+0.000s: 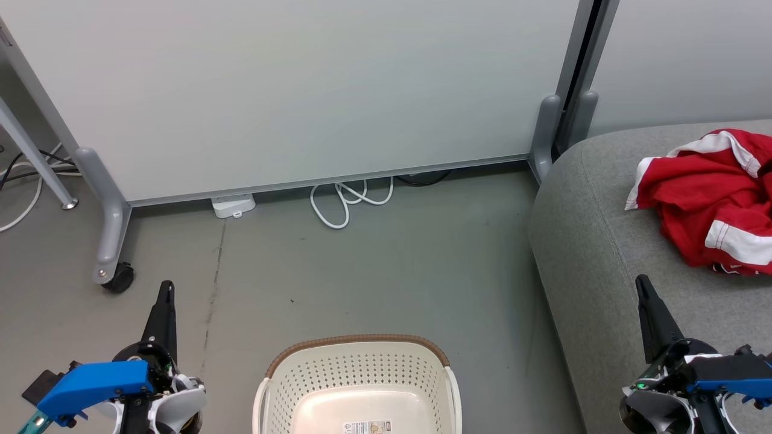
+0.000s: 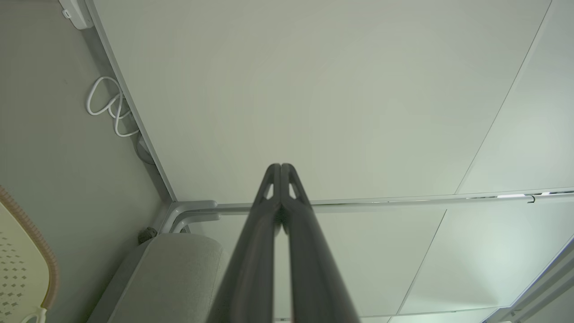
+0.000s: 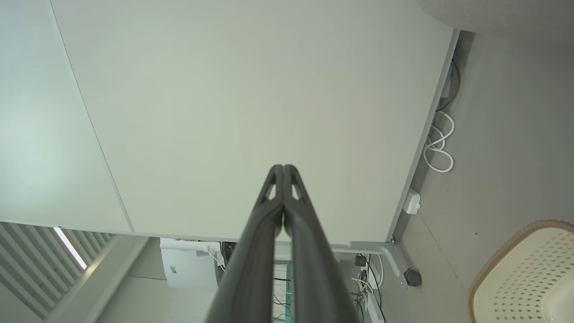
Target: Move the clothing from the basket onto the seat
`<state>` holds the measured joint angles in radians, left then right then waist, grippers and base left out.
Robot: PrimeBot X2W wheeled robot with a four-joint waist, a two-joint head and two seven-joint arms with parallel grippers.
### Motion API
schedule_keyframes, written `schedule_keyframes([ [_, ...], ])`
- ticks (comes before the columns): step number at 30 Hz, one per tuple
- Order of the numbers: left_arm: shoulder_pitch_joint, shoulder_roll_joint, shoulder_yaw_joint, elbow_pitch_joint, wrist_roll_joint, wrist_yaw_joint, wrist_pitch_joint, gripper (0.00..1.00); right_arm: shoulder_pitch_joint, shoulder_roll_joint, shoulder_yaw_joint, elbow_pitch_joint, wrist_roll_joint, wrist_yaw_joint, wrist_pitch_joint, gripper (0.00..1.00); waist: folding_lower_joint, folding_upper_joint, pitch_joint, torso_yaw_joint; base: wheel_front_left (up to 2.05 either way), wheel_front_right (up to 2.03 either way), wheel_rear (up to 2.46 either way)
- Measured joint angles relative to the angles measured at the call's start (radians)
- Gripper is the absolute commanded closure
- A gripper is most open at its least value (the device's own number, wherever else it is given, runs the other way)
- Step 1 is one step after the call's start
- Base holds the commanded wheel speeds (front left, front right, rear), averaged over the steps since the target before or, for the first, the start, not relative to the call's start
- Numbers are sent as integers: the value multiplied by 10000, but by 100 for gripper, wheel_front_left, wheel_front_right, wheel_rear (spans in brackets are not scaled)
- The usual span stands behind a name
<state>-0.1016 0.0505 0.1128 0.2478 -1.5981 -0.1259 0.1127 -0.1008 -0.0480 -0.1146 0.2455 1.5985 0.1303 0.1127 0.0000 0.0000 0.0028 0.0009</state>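
Down at the near edge, the left hand point(image 1: 166, 288) sits low on the left with its two dark fingers point(image 2: 251, 251) pressed together, nothing between them. The left wrist view confirms it: tips touching, no cloth caught. Same story across the way. The right hand point(image 1: 644, 286) hovers by the front of the seat, fingers point(image 3: 251, 260) closed flat on each other and carrying nothing.

Between the two hands stands the basket point(image 1: 362, 339) on the floor point(image 1: 392, 271), and what a sight: pale perforated walls, a bare bottom with a small label, not a scrap of red in the part on show. Its nearest portion runs off the bottom of the head view, so I can't vouch for that strip.

Move out to the right and there's the payoff. The clothing point(image 1: 699, 199) lies in a crumpled red heap on top of the seat point(image 1: 591, 241), white trim stripes catching the light, well apart from the basket. The pile runs off the right edge, and whether it is one garment or two bundled together I can't tell.

Farther back, a white cable point(image 1: 350, 202) loops on the floor under the grey partition panel point(image 1: 301, 90).

My read: the job looks done, or as good as done. All that seems left is confirming nothing hides in the unseen front of the basket.
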Motion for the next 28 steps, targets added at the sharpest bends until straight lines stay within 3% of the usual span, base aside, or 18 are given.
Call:
schedule_keyframes([
  [28,-27,0,13,-4,-132,-33,15,100,-25,-2,0,0,130,-2,17,100,0,0,4,-9,0,0,0],
])
